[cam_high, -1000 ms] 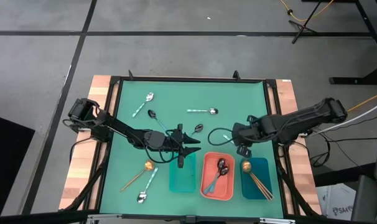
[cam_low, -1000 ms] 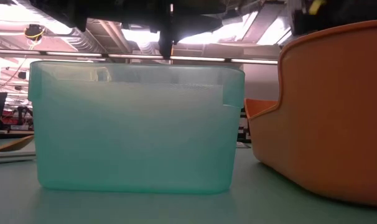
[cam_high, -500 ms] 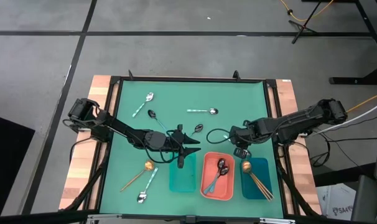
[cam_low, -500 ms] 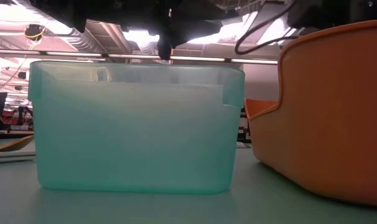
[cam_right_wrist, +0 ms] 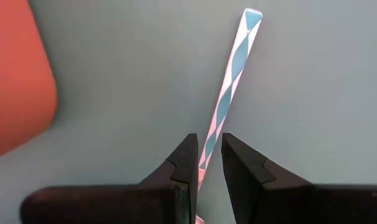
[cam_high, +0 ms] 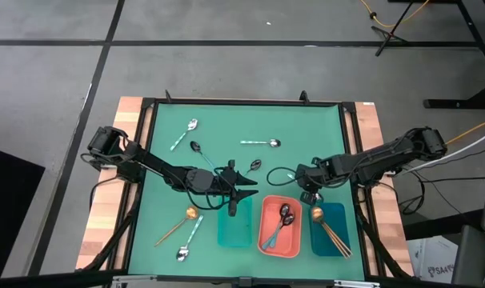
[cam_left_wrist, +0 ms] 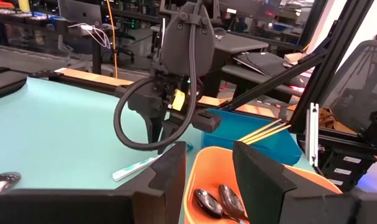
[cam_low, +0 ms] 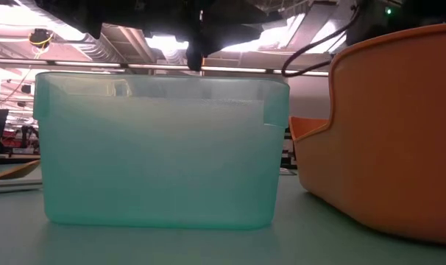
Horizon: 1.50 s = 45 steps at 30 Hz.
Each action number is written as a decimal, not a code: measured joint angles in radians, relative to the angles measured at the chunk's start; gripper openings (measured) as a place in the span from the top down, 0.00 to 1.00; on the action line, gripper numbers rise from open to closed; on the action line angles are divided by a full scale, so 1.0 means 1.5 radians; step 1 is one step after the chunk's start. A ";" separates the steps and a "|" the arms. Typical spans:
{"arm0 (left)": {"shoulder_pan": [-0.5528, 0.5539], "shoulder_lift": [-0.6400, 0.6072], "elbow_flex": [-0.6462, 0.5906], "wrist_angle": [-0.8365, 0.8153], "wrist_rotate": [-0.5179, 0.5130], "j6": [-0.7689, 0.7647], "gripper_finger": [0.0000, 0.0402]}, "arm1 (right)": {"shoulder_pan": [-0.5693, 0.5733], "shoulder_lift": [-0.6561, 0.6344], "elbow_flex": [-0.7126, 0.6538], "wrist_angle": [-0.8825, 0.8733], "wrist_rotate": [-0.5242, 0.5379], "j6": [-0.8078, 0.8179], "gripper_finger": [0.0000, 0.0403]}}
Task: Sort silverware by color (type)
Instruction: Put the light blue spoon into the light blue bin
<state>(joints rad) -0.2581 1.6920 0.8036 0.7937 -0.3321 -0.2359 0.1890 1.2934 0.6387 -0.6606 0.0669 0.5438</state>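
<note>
Over on the left of the table [cam_high: 146, 160] a few spoons lie loose: a gold one [cam_high: 178, 224], a silver one with a light-teal handle [cam_high: 188, 238] just beside it, and more farther back. Next comes the left gripper [cam_left_wrist: 208, 155]. Its jaws are partly open with nothing in them, and it hangs over the far end of the teal tray [cam_high: 234, 228], which looks empty. Then comes the coral tray [cam_high: 297, 240] with the dark spoons [cam_high: 284, 214] in it. Just past its far right corner is the right gripper [cam_right_wrist: 209, 144], down low at the table. Its jaws are still a little open over the thin handle of a teal-handled spoon [cam_right_wrist: 232, 74]. The handle runs straight out ahead between the two fingers, flat along the table, and the bowl end is hidden under the gripper. Last on the right is the dark blue tray [cam_high: 337, 214] with the gold spoons [cam_high: 316, 214]. What matters most, I think, is that this spoon seems to belong in the teal tray. That tray is off to the left of the right gripper, on the other side of the coral tray. So the spoon would have to go up and over the coral tray. The left gripper is the nearer one to the teal tray and hangs right above it, so it may get in the way.
</note>
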 joint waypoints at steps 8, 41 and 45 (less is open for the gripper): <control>0.000 0.000 0.000 0.000 0.000 0.000 0.68 | 0.000 0.000 -0.030 0.041 0.000 0.001 0.85; 0.000 0.000 0.000 0.000 0.000 0.000 0.68 | 0.000 -0.001 -0.090 0.117 0.004 0.018 0.99; 0.000 0.000 0.000 0.000 0.000 0.000 0.68 | 0.001 -0.001 -0.091 0.118 0.012 0.018 0.98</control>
<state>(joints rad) -0.2577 1.6920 0.8036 0.7937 -0.3321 -0.2359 0.1902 1.2922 0.5026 -0.4830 0.0846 0.5713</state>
